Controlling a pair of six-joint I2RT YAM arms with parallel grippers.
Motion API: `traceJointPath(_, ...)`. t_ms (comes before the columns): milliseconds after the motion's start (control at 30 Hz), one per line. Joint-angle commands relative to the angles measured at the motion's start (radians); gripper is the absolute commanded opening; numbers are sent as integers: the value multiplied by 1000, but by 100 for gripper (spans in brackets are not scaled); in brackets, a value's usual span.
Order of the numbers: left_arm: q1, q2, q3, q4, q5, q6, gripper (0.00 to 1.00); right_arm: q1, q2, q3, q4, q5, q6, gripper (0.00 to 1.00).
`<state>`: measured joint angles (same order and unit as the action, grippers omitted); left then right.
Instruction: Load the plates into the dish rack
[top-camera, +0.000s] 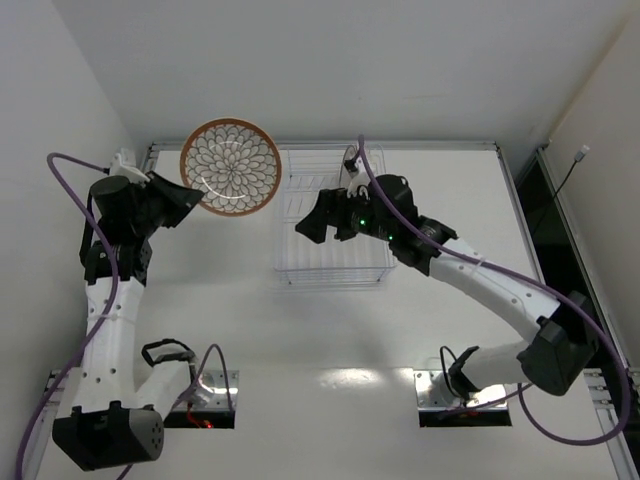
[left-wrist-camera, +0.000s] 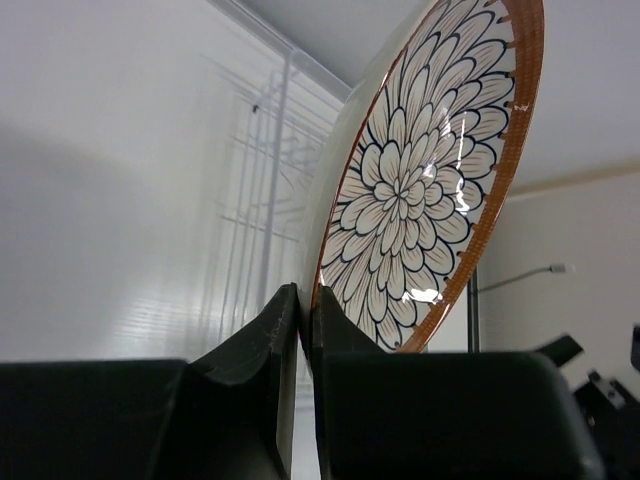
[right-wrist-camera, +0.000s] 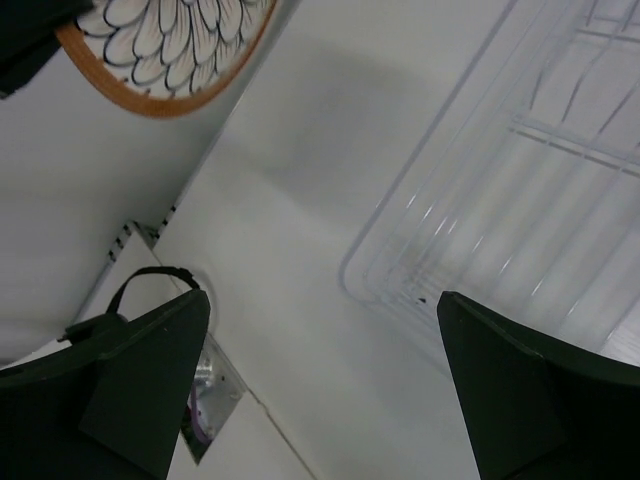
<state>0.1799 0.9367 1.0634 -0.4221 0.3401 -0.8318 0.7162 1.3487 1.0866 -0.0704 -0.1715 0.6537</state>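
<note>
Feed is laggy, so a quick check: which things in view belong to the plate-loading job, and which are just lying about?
Job: plate in left gripper; dish rack; open right gripper.
Lying about: purple cables; black strap.

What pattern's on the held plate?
The plate has dark-outlined white petals, brown rim; clearest in left wrist view.

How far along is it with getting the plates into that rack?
Done: nothing certain; a thin shape at the far edge of the dish rack may be a plate on edge. In hand: the left tool pinches a brown-rimmed plate by its rim, held up left of the rack. The right tool is open and empty. Left: slotting that plate in.
</note>
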Motion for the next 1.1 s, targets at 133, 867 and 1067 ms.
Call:
traceJointPath(133,-78,-35,30,184,132,-38,0,-66,79,113,187,-154,132,97)
traceJointPath(867,-303,4,170,25,-73,95,0,-170,248,164,265,-203,337,29)
traceJointPath(1067,-361,13,170,25,-136,95,0,-179,228,164,233,-203,337,32)
